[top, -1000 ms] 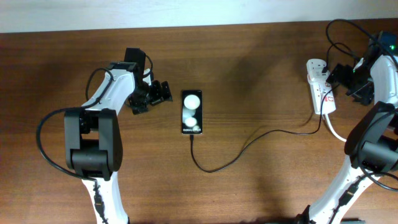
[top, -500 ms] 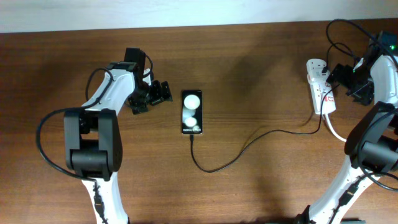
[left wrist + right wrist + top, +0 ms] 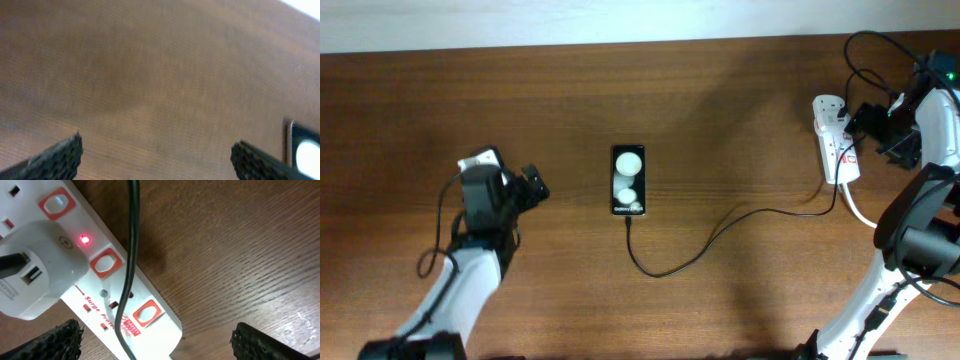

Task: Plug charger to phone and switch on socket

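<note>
While neither arm holds anything, the phone point(image 3: 629, 181) lies flat on the worktop point(image 3: 740, 100), about midway between its far and near edges and a little left of centre. Its 2 white round spots face up, with a line of tiny white lettering below them.

The charger point(image 3: 760, 210) meets the phone's short end on the near-edge side. From where I stand I cannot tell how deep the plug tip sits. From there the thin black cable loops toward the near edge, then climbs across to the right edge and reaches the socket point(image 3: 835, 150).

The socket is the white strip lying close to the right edge, up toward the far right corner, with its thick white cord point(image 3: 860, 213) trailing back toward the near edge. In the right wrist view a white adapter point(image 3: 37, 272) sits plugged into it, and a small red lamp point(image 3: 84, 240) glows just beside the adapter. 3 red-ringed switches point(image 3: 106, 262) show along the strip, and the black cable runs over it lengthwise.

The right gripper point(image 3: 155, 342) hangs just above the strip with its fingers spread wide, grasping nothing. The left gripper point(image 3: 156, 157) hovers over bare wood between the phone and the left edge. It too is released, with only tabletop between its fingers, and the phone's corner shows at the right of its view.
</note>
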